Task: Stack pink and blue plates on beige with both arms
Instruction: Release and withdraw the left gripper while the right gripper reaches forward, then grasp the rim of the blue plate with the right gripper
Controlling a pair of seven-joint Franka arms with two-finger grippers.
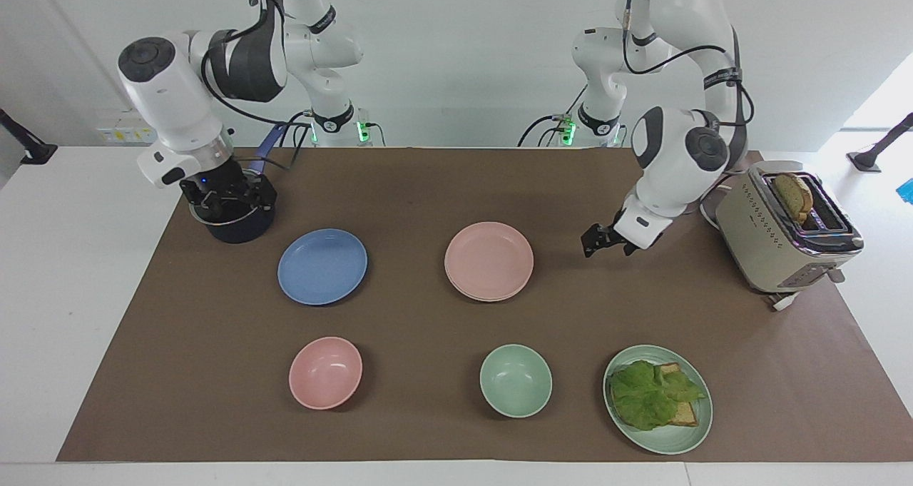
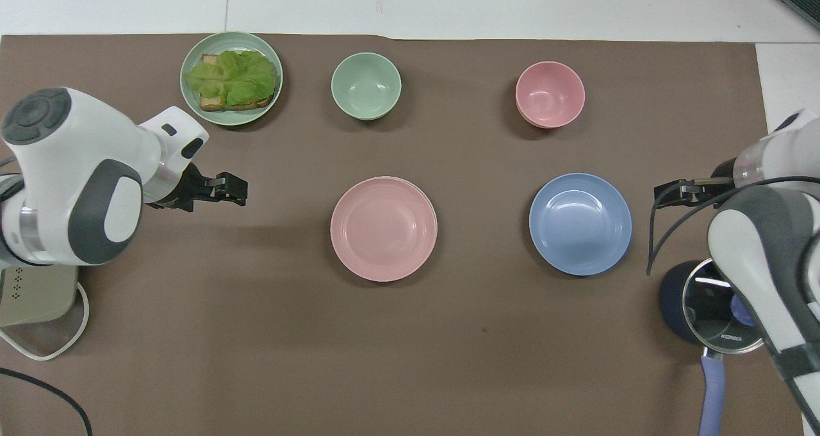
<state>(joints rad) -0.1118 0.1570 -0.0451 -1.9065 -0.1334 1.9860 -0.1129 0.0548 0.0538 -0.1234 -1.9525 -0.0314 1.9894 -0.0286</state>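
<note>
Pink plate (image 1: 489, 260) lying flat atop beige plate (image 1: 471, 292), rim up, only a thin cream edge showing beneath it; round, so no long axis to speak of. Set well apart from left pincer (image 1: 605, 241), toward the right arm's end of the bench (image 1: 399, 186) from it. Left pincer empty, fingers spread, hanging low over bare brown mat (image 1: 570, 315) between the stacked plates and the toaster (image 1: 784, 229), tips aimed toward the pink plate. Blue plate (image 1: 322, 266) flat and face up on the mat, alone, beside the stack toward the right arm's end. Right pincer (image 1: 227, 199) parted and empty, over bare mat just beside the blue plate, the lidded dark saucepan nearer the robots; in the overhead view, tips (image 2: 669, 193) seen near the plate's rim without touching. Saucepan's blue handle (image 2: 708, 391) pointing back toward the robots. Farther from the robots than both pincers: pink bowl (image 1: 325, 372), green bowl (image 1: 516, 380), and green plate (image 1: 695, 436) carrying toast under lettuce (image 1: 653, 393). Slice of bread (image 1: 793, 195) standing in the toaster slot.
</note>
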